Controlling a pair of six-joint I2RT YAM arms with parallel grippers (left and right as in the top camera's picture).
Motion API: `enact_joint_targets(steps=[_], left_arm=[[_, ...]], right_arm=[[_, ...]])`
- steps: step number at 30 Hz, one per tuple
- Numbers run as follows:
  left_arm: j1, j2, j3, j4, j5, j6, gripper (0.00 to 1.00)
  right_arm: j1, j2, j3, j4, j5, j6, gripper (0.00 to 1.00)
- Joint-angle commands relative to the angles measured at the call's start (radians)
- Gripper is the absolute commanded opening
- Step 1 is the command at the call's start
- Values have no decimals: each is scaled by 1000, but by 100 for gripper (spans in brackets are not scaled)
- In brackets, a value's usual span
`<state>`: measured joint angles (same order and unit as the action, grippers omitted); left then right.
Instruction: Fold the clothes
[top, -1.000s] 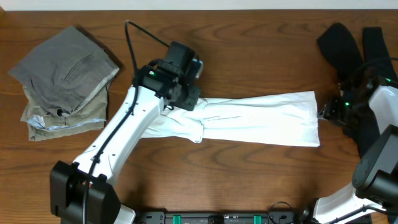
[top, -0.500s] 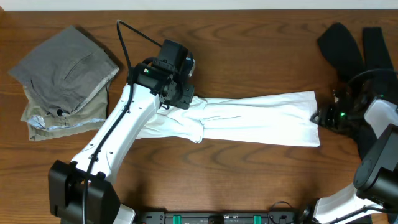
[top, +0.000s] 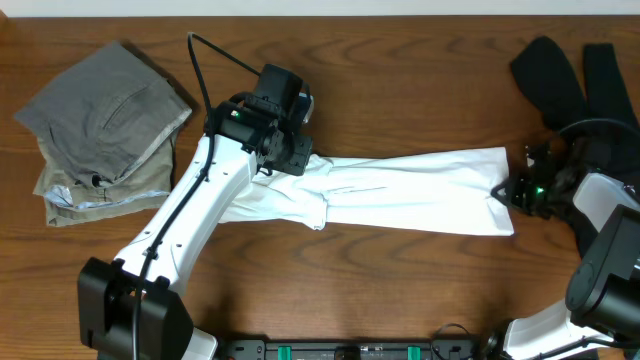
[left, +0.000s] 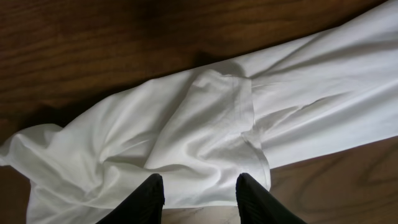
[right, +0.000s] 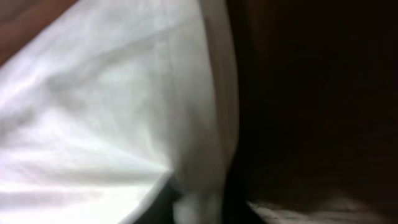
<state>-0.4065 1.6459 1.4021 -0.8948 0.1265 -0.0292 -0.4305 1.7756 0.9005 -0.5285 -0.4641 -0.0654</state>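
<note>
While the white T-shirt (top: 410, 190) lay as a long narrow band across the middle of the table (top: 400, 80), the left gripper (left: 200, 186) hung over its bunched left end with fingers apart and nothing between them, and the right gripper (right: 198, 208) looked pinched shut on the right-hand edge. By my judgement the crosswise fold was in hand, and the next move called for carrying that right end over toward the left one.

The T-shirt (top: 420, 190) is white (trousers (top: 105, 105) grey and khaki)
</note>
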Motion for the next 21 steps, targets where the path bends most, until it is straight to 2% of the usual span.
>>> enact_joint_targets(steps=[1,6,10,17,21], left_arm=[[2,2,4,-10,-11,-10,41],[2,2,4,-21,-11,-10,40],[2,2,4,-27,-12,-10,40],[9,-11,5,-52,-13,-10,40],[30,-14,4,-63,-13,-11,40]], right_arm=[[12,11,-22,2,73,78,1],[7,11,-9,32,94,98,1],[-15,5,65,-13,120,124,1],[-75,-4,313,-242,226,142,1],[-63,-4,449,-401,229,114,1]])
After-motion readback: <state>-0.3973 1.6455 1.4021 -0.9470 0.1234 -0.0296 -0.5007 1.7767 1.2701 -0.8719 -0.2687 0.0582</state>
